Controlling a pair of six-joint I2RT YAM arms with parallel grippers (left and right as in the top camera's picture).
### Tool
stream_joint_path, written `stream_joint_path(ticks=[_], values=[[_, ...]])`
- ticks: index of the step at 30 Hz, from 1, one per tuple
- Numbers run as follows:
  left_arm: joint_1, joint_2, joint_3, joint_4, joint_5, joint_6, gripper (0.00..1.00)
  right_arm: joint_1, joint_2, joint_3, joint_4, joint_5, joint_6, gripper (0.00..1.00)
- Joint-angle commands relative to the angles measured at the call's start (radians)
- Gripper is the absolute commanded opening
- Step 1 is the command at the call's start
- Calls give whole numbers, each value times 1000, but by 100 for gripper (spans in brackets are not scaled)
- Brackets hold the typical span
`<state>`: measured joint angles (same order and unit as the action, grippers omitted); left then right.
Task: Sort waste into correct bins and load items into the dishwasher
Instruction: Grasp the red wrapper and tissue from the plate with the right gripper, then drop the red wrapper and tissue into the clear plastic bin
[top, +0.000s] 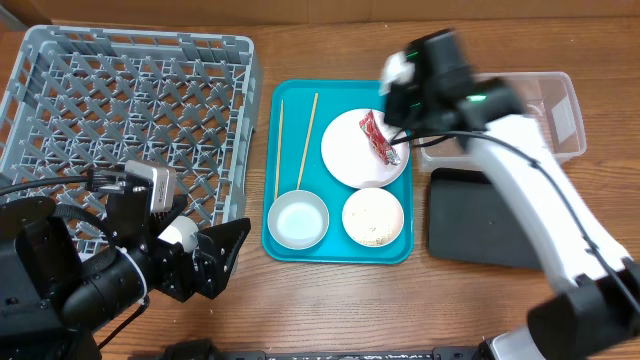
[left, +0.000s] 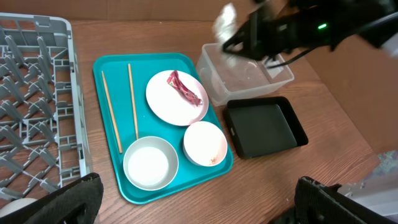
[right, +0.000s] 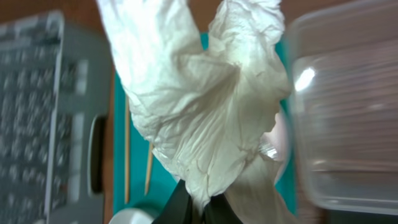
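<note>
Paper scrap, white and crumpled, hangs pinched in the right gripper, whose fingers are pressed together on its lower end. It fills the middle of the right wrist view. Seen from overhead, the scrap is held up above the worktop, over the 1 o'clock corner of the teal tray. It is just beside the clear tub, which stands at the tray's 2 o'clock. That part is blurred, so I cannot tell what the tub holds. A black tray lies at 6 o'clock from the tub, close to it.

On the teal tray a plate sits at 1 o'clock with a red wrapper lying on it. Two chopsticks lie lengthwise at 10 o'clock. One bowl is at 7 o'clock, and a second bowl at 5 o'clock has pale grainy bits inside.

The dish rack stands at 9 o'clock from the tray. The left gripper hovers by the rack's 5 o'clock corner, fingers spread wide, holding nothing.
</note>
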<state>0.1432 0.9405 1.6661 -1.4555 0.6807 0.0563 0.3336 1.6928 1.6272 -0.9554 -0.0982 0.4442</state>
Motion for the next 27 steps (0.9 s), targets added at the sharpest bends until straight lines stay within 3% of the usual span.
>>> stream_joint_path(ticks=[1,6,7,8,9,15,20,27], values=[[-6,2,18,-1,14,19,100,-90,26,-10,-39,142,-3,4],[-6,2,18,-1,14,19,100,-178,74,-73,-45,237,-2,7],[-6,2,18,-1,14,19,100,-187,87,-76,-51,232,-3,16],[-6,2,18,-1,14,19,100,-192,97,-76,-54,232,-3,34],[-6,2,18,-1,14,19,100,-196,104,-76,-54,233,-3,40],[-6,2,18,-1,14,19,100,-175,65,-53,-18,85,-83,64],[-6,2,18,-1,14,19,100,-35,36,-55,8,11,-156,73],[-6,2,18,-1,14,19,100,114,153,-57,39,271,-165,79]])
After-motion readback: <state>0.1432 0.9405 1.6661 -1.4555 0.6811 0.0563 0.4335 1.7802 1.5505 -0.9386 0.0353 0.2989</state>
